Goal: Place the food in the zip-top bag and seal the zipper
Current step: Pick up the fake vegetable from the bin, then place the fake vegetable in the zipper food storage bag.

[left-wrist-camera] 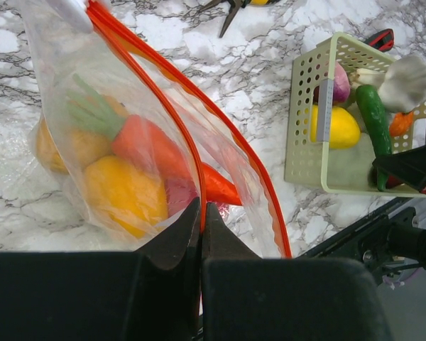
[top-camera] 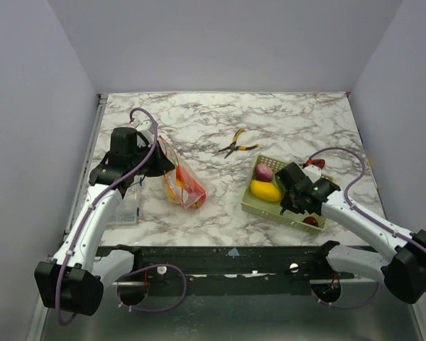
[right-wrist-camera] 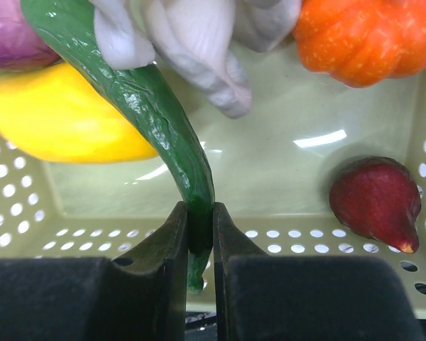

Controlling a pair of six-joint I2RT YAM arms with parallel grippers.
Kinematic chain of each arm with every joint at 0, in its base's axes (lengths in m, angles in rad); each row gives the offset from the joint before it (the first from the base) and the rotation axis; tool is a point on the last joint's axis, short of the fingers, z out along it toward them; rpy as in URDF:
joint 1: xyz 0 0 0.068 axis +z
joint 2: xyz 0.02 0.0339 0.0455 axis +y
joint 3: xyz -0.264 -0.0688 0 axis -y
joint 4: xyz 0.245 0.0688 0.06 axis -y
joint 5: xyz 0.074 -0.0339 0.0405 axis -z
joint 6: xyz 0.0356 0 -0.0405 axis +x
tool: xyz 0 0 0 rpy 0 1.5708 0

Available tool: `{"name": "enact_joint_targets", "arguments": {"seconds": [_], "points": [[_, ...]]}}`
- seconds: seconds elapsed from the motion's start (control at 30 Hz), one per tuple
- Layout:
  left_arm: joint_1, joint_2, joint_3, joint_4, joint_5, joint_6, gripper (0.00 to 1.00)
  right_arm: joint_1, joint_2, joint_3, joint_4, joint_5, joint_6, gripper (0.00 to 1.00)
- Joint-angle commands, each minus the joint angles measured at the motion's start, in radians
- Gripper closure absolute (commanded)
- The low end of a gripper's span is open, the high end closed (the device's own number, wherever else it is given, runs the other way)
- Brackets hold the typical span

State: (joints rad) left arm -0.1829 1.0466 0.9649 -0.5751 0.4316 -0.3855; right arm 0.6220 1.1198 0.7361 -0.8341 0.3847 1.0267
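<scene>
The clear zip-top bag (top-camera: 181, 181) lies left of centre with food inside, among it an orange carrot (left-wrist-camera: 145, 142) and a yellow fruit (left-wrist-camera: 124, 192). My left gripper (left-wrist-camera: 201, 207) is shut on the bag's edge, pinching the red-orange zipper (left-wrist-camera: 197, 177); the bag's mouth gapes beside it. In the top view the left gripper (top-camera: 160, 165) sits at the bag's left side. My right gripper (right-wrist-camera: 200, 213) is down in the pale green basket (right-wrist-camera: 305, 234), shut on the thin end of a long green vegetable (right-wrist-camera: 163, 121). A yellow mango (right-wrist-camera: 57, 114) lies just left of that vegetable.
The basket (top-camera: 250, 202) also holds a white garlic bulb (right-wrist-camera: 192, 42), an orange pumpkin piece (right-wrist-camera: 362, 35), a dark red piece (right-wrist-camera: 376, 199) and a purple piece (top-camera: 263, 172). Yellow-handled pliers (top-camera: 236, 145) lie on the marble behind the bag and basket.
</scene>
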Motion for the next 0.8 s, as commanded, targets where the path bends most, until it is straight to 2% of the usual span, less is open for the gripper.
{"name": "enact_joint_targets", "arguments": {"seconds": [0.0, 0.17, 0.4, 0.53, 0.63, 0.7, 0.77], "points": [[0.003, -0.003, -0.011, 0.014, 0.034, -0.004, 1.0, -0.001, -0.073, 0.028, -0.008, -0.069, -0.046, 1.0], [0.003, -0.01, -0.017, 0.021, 0.036, -0.007, 1.0, -0.001, -0.142, 0.028, 0.061, -0.154, -0.137, 1.0], [0.003, -0.003, -0.017, 0.028, 0.066, -0.016, 1.0, -0.001, -0.162, 0.108, 0.116, -0.339, -0.239, 1.0], [0.003, -0.009, -0.018, 0.026, 0.049, -0.015, 1.0, -0.001, -0.179, 0.113, 0.351, -0.591, -0.21, 1.0], [0.003, -0.012, -0.02, 0.031, 0.053, -0.016, 1.0, 0.003, -0.155, 0.092, 0.643, -0.814, -0.087, 1.0], [0.003, -0.016, -0.02, 0.028, 0.038, -0.015, 1.0, 0.037, -0.127, 0.081, 0.819, -0.867, 0.022, 1.0], [0.003, -0.026, -0.018, 0.023, 0.016, -0.014, 1.0, 0.097, -0.089, 0.102, 0.964, -0.846, 0.078, 1.0]]}}
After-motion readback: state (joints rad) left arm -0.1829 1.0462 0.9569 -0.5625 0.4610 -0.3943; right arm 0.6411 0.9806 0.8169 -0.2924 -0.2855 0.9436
